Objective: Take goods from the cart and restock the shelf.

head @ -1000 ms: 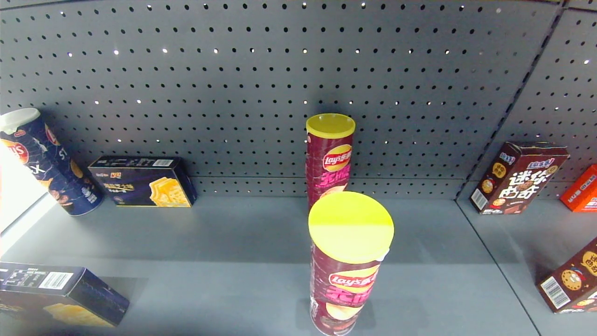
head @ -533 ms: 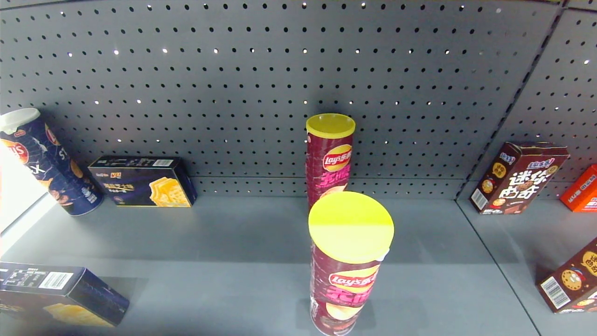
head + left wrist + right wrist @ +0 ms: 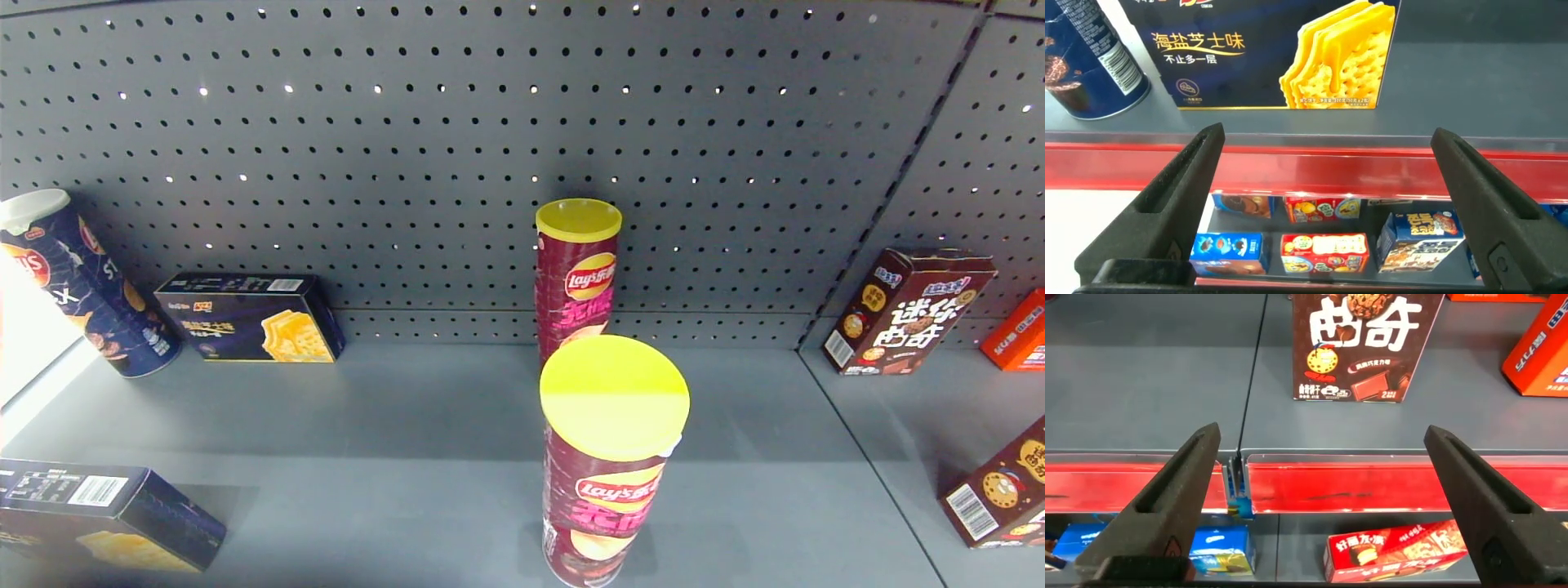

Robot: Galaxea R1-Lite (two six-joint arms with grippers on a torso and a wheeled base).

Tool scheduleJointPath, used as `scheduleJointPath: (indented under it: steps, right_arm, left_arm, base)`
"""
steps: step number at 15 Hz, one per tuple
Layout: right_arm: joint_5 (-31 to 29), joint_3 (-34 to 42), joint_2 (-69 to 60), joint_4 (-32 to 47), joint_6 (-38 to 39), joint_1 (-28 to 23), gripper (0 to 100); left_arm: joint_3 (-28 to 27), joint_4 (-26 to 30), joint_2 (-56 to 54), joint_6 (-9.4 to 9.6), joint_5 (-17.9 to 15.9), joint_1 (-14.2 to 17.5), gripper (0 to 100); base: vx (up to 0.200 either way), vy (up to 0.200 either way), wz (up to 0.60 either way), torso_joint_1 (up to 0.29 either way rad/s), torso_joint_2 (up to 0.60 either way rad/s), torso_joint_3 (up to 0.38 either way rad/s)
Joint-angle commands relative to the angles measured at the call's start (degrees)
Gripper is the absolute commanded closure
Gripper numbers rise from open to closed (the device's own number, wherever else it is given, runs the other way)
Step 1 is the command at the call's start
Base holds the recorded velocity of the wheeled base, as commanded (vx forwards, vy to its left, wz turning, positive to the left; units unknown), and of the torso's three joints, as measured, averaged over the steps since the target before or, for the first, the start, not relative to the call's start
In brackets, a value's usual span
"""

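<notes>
Behind the glossy cylindrical front can [image 3: 608,474], a second can [image 3: 577,278], likewise yellow-lidded, is stood upright; the left gripper [image 3: 1327,135] and right gripper [image 3: 1322,431] are spread apart.

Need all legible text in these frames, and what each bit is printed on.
"海盐芝士味": front of the dark cracker box.
"不止多一层": same box, just below that line.
"迷你曲奇": front of the brown cookie box.
Logo and pink characters on the maroon can: too stylised to quote with confidence.
Digits under the barcode and print on the lower-shelf packs: too small to read.
</notes>
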Motion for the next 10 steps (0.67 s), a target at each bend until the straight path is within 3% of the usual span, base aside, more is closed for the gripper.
scheduleJointPath:
  steps: [1,10]
  right_arm:
    - [0.06,0.0,0.11,-0.02,-0.01,-0.01,0]
    - [0.06,0.0,0.11,0.06,-0.01,-0.01,0]
  left_arm:
    - [0.0,-0.01,0.11,0.02,-0.02,0.01,0]
    - [0.0,-0.01,0.11,0.02,-0.02,-0.08,0]
  base:
    - [0.0,0.0,0.0,0.0,0.0,0.0]
    - [0.0,0.0,0.0,0.0,0.0,0.0]
